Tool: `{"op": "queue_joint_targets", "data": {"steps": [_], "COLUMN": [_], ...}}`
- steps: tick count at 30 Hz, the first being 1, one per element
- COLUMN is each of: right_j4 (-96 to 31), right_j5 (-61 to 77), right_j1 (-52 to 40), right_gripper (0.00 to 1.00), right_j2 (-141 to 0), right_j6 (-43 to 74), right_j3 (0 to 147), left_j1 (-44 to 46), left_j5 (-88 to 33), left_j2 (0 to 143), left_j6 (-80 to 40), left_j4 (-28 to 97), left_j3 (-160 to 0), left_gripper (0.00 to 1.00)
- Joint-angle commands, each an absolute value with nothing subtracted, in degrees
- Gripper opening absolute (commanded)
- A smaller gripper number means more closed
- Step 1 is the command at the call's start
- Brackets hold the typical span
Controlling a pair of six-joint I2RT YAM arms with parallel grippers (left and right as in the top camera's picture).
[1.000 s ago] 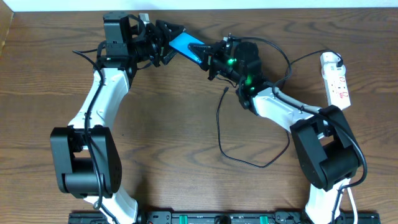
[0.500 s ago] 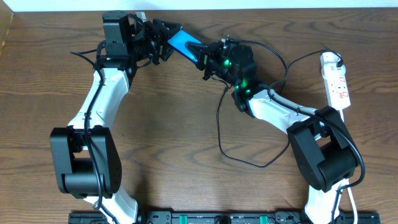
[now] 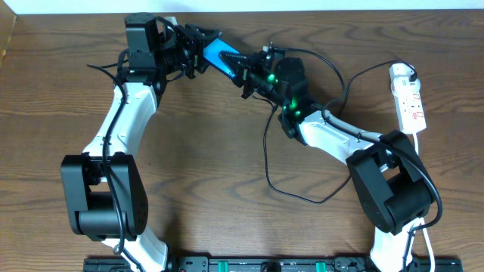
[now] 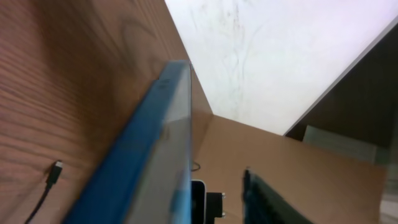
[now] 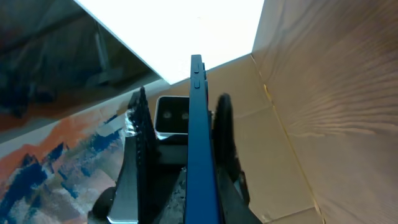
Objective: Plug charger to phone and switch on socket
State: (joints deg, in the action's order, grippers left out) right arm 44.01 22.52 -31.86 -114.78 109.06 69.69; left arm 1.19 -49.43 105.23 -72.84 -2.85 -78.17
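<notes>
Far left, the left pincer (image 3: 198, 51) straddles one end of the phone (image 3: 218, 51), jaws partly apart, a gap showing on one side, so no firm clamp. The phone hangs tilted above the table (image 3: 227, 227) near the back edge, and the right pincer (image 3: 242, 68) is pinched tight on its other end. It's a stiff, slim slab with slick glass, best gripped across the flat faces, I'd say, leaving the port end free. Moving right, the charger (image 3: 266, 162) lies loose in a loop on the table. It's light and floppy, so grab the rigid bit just behind the tip. Far right sits the socket (image 3: 409, 97), untouched.
</notes>
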Motion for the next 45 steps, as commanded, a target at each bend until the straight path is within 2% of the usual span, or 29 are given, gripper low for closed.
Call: {"op": "queue_joint_targets", "data": {"steps": [1,5,10,12,13,14,16,21,31,36,41,45], "right_j4": [43.7,43.7,42.9,42.8,42.6,42.5,42.4,42.4,42.4,42.4,42.3,39.7], "right_j5": [22.9,22.9,23.1,23.3,23.5,23.5,23.5,23.5,24.1,24.4,25.6,31.9], "right_j1": [-32.4,-32.4,-32.3,-32.3,-32.3,-32.2,-32.2,-32.2,-31.2,-29.9,-26.5,-22.0], "right_gripper": [0.01,0.02,0.01,0.02,0.01,0.02,0.02,0.02,0.24,0.42,0.46,0.48], "right_j2": [-114.5,-114.5,-114.5,-114.5,-114.5,-114.5,-114.5,-114.5,-114.5,-114.5,-114.5,-114.5], "right_j6": [108.1,108.1,108.1,108.1,108.1,108.1,108.1,108.1,108.1,107.9,101.1,92.1], "right_j3": [70.7,70.7,70.7,70.7,70.7,70.7,70.7,70.7,70.7,70.7,70.7,70.7], "left_j1": [1.0,1.0,1.0,1.0,1.0,1.0,1.0,1.0,1.0,0.7,-0.7,-2.3], "left_j5": [-50.3,-50.3,-50.3,-50.3,-50.3,-50.3,-50.3,-50.3,-50.3,-50.3,-52.0,-55.2], "left_j2": [104.5,104.5,104.5,104.5,104.5,104.5,104.5,104.5,104.5,104.5,104.5,104.5], "left_j6": [-73.0,-73.2,-73.2,-73.2,-73.2,-73.2,-73.2,-73.2,-72.7,-68.9,-63.9,-58.7], "left_j4": [-3.0,-2.9,-2.9,-2.9,-2.9,-2.9,-2.9,-2.9,-2.9,-2.9,-1.8,1.1], "left_j3": [-78.2,-78.2,-78.2,-78.2,-78.2,-78.2,-78.2,-78.2,-78.2,-78.2,-78.1,-78.1], "left_gripper": [0.39,0.35,0.21,0.19,0.13,0.11,0.08,0.07,0.07,0.07,0.07,0.07]}}
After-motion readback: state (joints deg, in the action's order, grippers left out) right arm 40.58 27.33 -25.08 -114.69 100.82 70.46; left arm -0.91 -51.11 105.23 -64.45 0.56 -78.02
